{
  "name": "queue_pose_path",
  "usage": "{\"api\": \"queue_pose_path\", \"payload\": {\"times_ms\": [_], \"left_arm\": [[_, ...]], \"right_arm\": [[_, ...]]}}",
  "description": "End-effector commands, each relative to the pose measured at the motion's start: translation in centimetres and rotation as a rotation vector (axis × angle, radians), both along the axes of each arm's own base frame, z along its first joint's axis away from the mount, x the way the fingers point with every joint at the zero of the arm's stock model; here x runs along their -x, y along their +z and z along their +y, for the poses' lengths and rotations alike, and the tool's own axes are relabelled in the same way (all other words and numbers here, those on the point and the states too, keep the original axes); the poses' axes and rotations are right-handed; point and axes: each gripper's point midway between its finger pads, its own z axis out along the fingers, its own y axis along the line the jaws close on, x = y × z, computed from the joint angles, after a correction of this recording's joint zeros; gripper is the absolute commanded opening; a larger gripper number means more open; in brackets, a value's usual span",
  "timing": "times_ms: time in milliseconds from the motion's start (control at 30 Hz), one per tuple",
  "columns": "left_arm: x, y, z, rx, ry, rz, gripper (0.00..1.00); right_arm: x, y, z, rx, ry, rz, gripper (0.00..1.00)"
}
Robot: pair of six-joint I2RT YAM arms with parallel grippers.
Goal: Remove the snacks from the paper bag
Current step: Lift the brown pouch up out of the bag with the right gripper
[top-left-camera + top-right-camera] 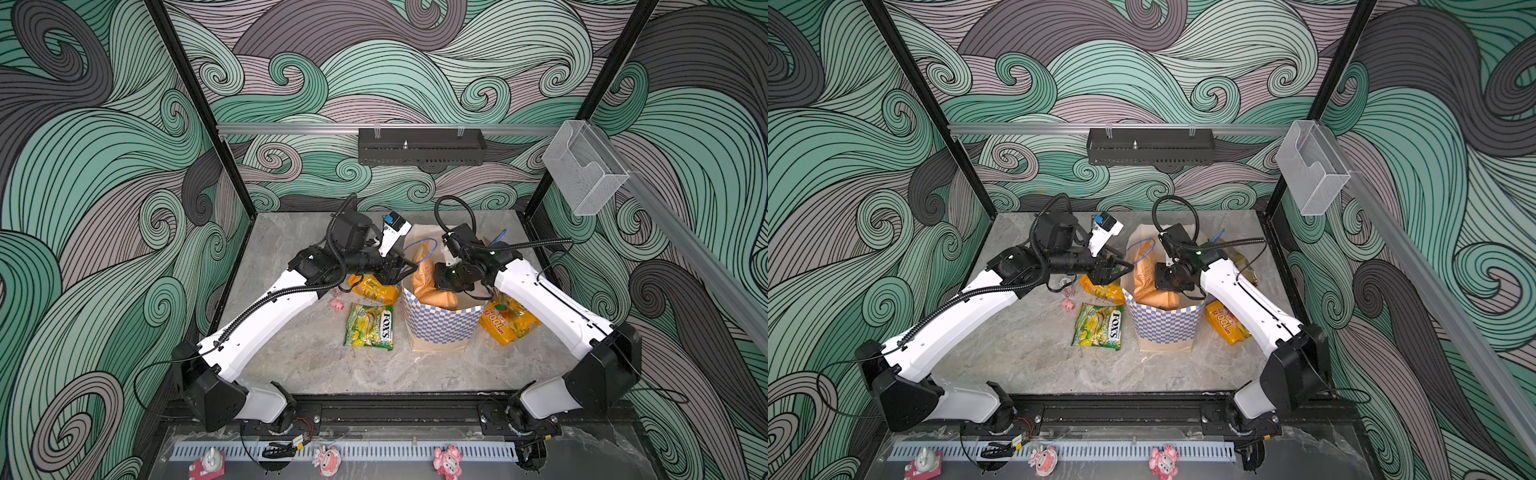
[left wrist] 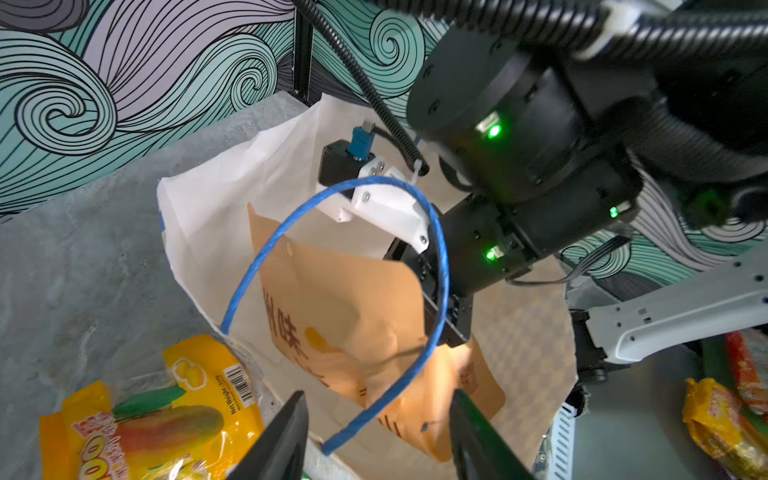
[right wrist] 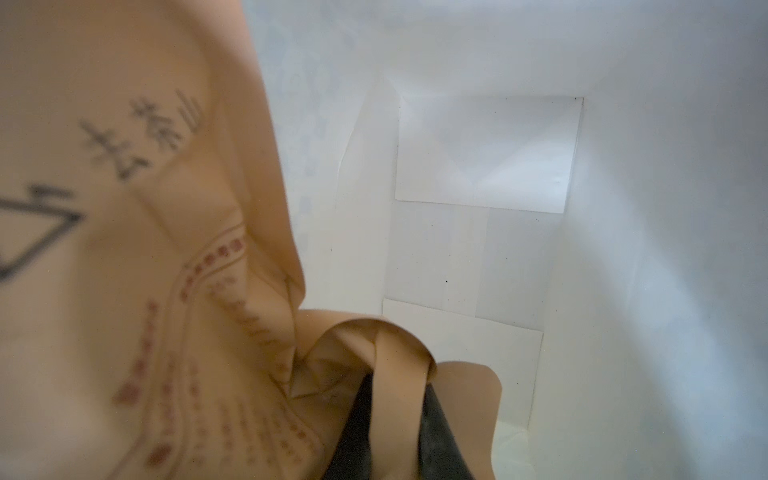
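- The paper bag (image 1: 440,328) stands on the bench (image 1: 316,365), a tan packet (image 1: 424,270) sticking up inside.
- The right end effector (image 3: 397,399) is in the bag, clamped on the tan packet.
- The left end effector (image 2: 378,436) is at the bag's rim, jaws apart, by the blue cord (image 2: 444,274).
- The FOX'S packet (image 1: 370,326) and an orange packet (image 1: 374,289) lie on the bench beside the bag.

Tiny pink pig figurine (image 1: 337,306) on grey marble tabletop (image 1: 316,370), three cartoon toys (image 1: 327,459) along front ledge, black tray (image 1: 422,147) on rear rail
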Motion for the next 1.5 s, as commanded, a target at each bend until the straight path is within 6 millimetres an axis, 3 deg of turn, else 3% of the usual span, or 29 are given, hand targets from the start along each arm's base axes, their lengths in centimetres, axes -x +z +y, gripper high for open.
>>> {"api": "queue_pose_path", "payload": {"times_ms": [0, 200, 367, 600, 867, 1000, 1267, 1467], "left_arm": [[-0.4, -0.7, 0.8, -0.049, 0.034, -0.034, 0.52], [-2.4, -2.2, 2.3, -0.053, 0.205, -0.021, 0.5], [-0.5, -2.4, 0.6, -0.028, 0.05, 0.002, 0.55], [-1.5, -3.9, 1.4, -0.052, 0.13, 0.025, 0.56], [-1.1, -5.7, 1.4, -0.098, 0.095, 0.032, 0.61], [-0.5, -3.8, 0.8, -0.025, 0.059, 0.011, 0.64], [1.1, 2.4, -0.5, 0.153, -0.049, -0.097, 0.69], [1.6, 1.7, -2.0, 0.166, -0.148, -0.066, 0.67]], "right_arm": [[0.1, 2.0, -0.4, -0.028, -0.004, -0.029, 0.0], [0.4, 3.2, -1.2, -0.054, -0.014, -0.04, 0.0], [1.0, 3.7, -1.4, -0.079, 0.004, -0.032, 0.0], [1.6, 5.3, -0.6, -0.19, 0.035, -0.023, 0.0], [1.7, 8.4, 0.2, -0.294, 0.052, -0.049, 0.0], [1.4, 8.0, -0.7, -0.243, 0.023, -0.067, 0.0], [1.7, 5.7, -2.4, -0.118, 0.003, -0.019, 0.0], [1.7, 5.1, -2.4, -0.103, -0.002, 0.003, 0.0]]}}
